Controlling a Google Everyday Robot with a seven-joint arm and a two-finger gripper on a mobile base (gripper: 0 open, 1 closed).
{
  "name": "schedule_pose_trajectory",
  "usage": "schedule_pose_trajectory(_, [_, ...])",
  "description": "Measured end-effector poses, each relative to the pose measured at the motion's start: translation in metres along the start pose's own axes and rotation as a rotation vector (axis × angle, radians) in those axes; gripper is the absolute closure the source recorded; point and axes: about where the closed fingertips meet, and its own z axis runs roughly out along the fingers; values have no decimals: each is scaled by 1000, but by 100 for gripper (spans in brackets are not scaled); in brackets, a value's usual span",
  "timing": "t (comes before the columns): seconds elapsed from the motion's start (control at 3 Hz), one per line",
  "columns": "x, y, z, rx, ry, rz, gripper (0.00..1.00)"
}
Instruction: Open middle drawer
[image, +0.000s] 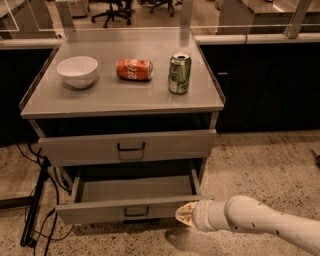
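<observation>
One table (125, 95): grey metal, with drawers stacked beneath its top; it stood on a speckled floor.
Upper drawer (170, 145): the taller-fronted one with the bigger handle, pushed nearly flush; not the one wanted.
Middle drawer (135, 189): directly below it, low-fronted and shallow, pulled well out so its plain grey inside showed; nothing lay in it.
Arm (270, 225): white, reaching in low from the right, close above the floor.
Claw (184, 214): at the right end of the middle drawer's front panel, touching it or just beside it; which, I could not tell. Whether it was wide or narrow could not be told either; it held nothing that showed.
Bowl (77, 71): white, upright, on the left of the table top.
Red can (134, 69): on its side, between the bowl and the green can.
Green can (179, 73): upright, toward the right.
Handle (136, 211): small dark loop at the centre of the middle drawer's front, well left of the claw and free.
Step in hand: the pull looked essentially finished, the drawer standing open.
Next move: probably a clean retreat to the right without knocking the panel; a wider opening would call for going back to the handle.
</observation>
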Motion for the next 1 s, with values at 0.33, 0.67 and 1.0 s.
schedule_pose_trajectory(0.33, [0, 0, 0, 0, 0, 0, 36])
schedule_pose_trajectory(0.67, [-1, -3, 1, 2, 1, -4, 5])
schedule_pose_trajectory(1.0, [-9, -25, 8, 22, 7, -33, 0])
